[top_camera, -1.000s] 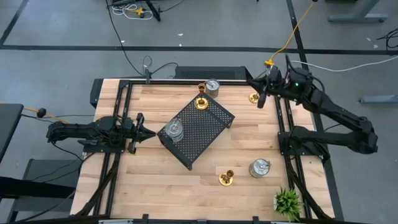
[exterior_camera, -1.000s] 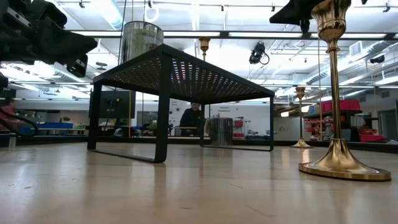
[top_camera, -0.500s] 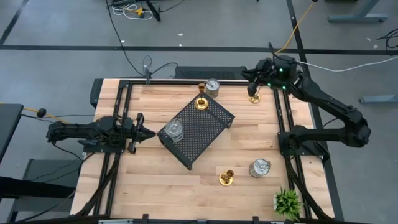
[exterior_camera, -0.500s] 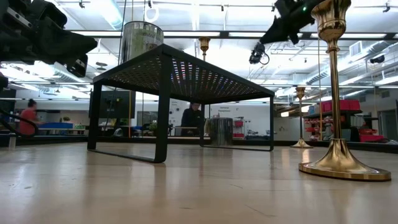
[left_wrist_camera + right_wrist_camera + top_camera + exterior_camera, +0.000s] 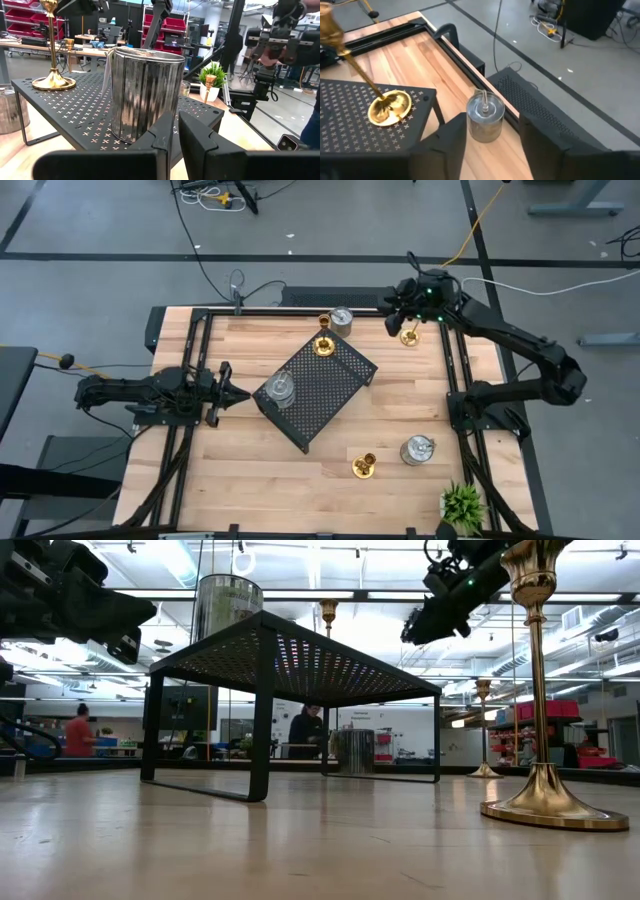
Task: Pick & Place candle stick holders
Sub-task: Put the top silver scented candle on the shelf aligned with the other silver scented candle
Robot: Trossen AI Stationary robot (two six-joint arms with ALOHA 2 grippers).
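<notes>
Wooden table (image 5: 400, 395), black tray (image 5: 330, 385), right gripper (image 5: 397, 302) open-jawed over far edge.

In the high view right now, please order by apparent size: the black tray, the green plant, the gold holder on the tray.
1. black tray, clearly largest.
2. green plant.
3. gold holder on the tray, smallest.

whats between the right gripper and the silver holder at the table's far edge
Nothing: in the right wrist view the silver holder shows through the gap of the open right gripper, with bare wood in front of it and the table's black edge rail right behind it.
</notes>
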